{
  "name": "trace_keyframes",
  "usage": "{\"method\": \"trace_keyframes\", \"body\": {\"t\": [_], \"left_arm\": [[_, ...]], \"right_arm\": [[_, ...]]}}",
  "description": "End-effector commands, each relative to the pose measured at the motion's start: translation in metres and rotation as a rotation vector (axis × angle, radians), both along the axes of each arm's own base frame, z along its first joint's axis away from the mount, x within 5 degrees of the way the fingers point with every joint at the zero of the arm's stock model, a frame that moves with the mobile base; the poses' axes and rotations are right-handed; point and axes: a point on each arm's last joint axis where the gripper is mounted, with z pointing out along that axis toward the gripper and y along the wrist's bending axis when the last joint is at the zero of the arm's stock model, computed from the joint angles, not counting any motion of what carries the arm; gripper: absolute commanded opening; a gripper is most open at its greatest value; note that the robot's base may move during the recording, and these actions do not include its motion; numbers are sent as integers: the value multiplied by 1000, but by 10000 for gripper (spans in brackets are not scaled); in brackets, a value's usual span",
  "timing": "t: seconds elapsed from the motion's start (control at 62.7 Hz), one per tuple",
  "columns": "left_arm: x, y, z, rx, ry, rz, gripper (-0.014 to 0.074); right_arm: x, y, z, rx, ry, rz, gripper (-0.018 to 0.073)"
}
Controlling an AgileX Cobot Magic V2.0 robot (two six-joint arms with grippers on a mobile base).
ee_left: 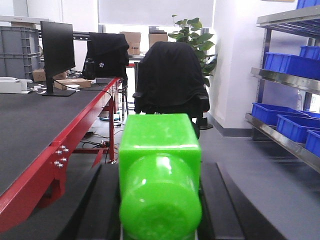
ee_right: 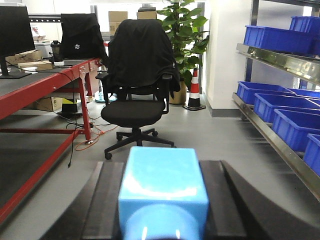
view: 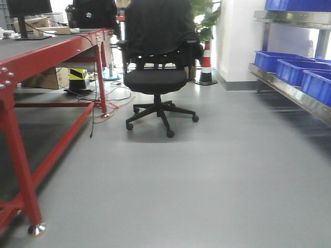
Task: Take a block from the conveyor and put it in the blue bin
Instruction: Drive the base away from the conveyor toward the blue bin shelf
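**Green block** [ee_left: 159,180], left wrist camera. It sits in the left gripper [ee_left: 160,169], with the two black fingers [ee_left: 97,200] pressed against its sides, so I read the claw as clamped on it. The block is off the conveyor [ee_left: 35,120], whose dark belt and red frame lie to the left, and it is not yet in any bin.

**Light-blue block** [ee_right: 162,192], right wrist camera. It is held the same way in the right gripper [ee_right: 162,170], fingers closed onto its flanks.

**Surroundings**, front camera. The blue bins [view: 292,72] stand on the steel shelf [view: 289,98] at the right, well apart from the conveyor. Grey floor lies between them, and an office chair [view: 155,77] stands in the aisle ahead.

**Risks, as I judge them:**
- (a) Each block fills the middle of its wrist view, so I would be lowering it half blind. A misjudged release could land it on a bin rim or the shelf edge and send it to the floor.
- (b) The bins sit beneath an upper shelf, so a high approach may strike the steel.
- (c) The blocks look smooth and glossy, and a jolt of the base could let one slip.
- (d) Steering wide risks the chair or the conveyor's leg.
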Motion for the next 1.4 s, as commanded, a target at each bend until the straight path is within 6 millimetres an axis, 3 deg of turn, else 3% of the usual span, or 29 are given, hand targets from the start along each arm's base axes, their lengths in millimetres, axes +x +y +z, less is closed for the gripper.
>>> {"method": "trace_keyframes", "body": {"t": [0.0,1.387], "left_arm": [[-1,0,2,-9,-26,-3,-111],[-1,0,3,-9,-28,-2,-111]], "right_arm": [[0,0,0,-5,-15,-5,-162],[0,0,0,-5,-15,-5,-162]]}}
